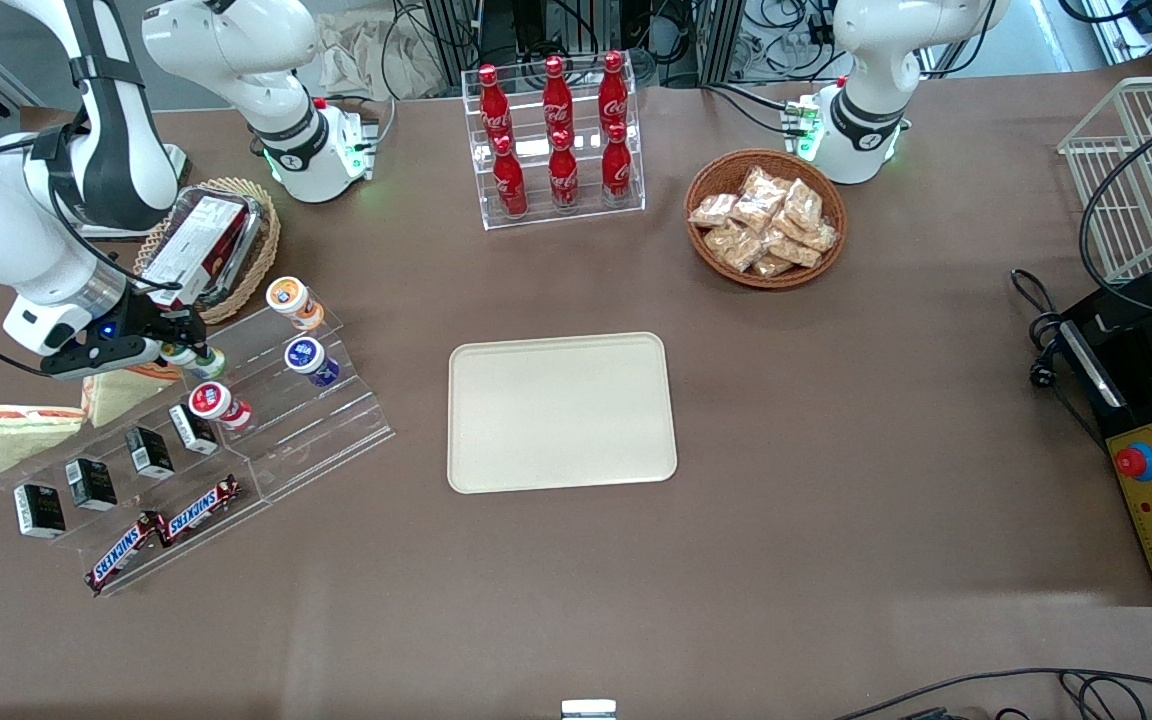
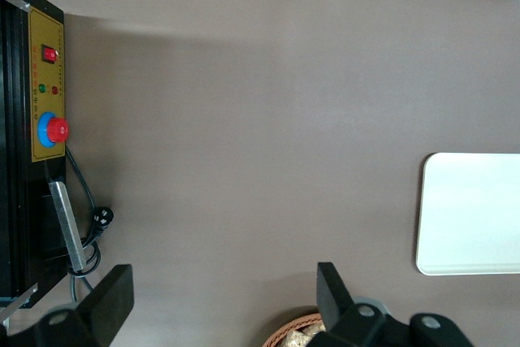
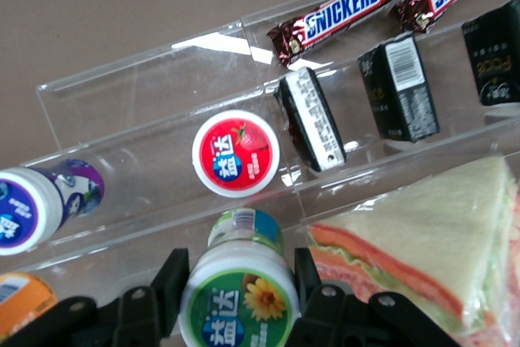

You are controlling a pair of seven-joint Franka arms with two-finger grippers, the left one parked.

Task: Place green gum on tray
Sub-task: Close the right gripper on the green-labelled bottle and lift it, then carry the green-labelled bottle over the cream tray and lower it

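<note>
The green gum (image 3: 238,298) is a small white bottle with a green-rimmed lid and a flower on it. It lies on an upper step of the clear stepped shelf (image 1: 316,430) at the working arm's end of the table and also shows in the front view (image 1: 206,361). My right gripper (image 3: 238,270) has a finger on each side of its lid, both pressed against it; in the front view the gripper (image 1: 186,352) is at the shelf's upper step. The beige tray (image 1: 561,412) lies flat and bare mid-table, well away from the gripper, and its edge shows in the left wrist view (image 2: 471,213).
On the shelf are a red-lidded bottle (image 3: 236,153), a blue-lidded bottle (image 3: 28,209), an orange-lidded bottle (image 1: 291,300), black boxes (image 3: 402,87) and Snickers bars (image 3: 337,12). A sandwich (image 3: 422,233) lies right beside the gripper. A cola rack (image 1: 558,135) and a snack basket (image 1: 766,218) stand farther back.
</note>
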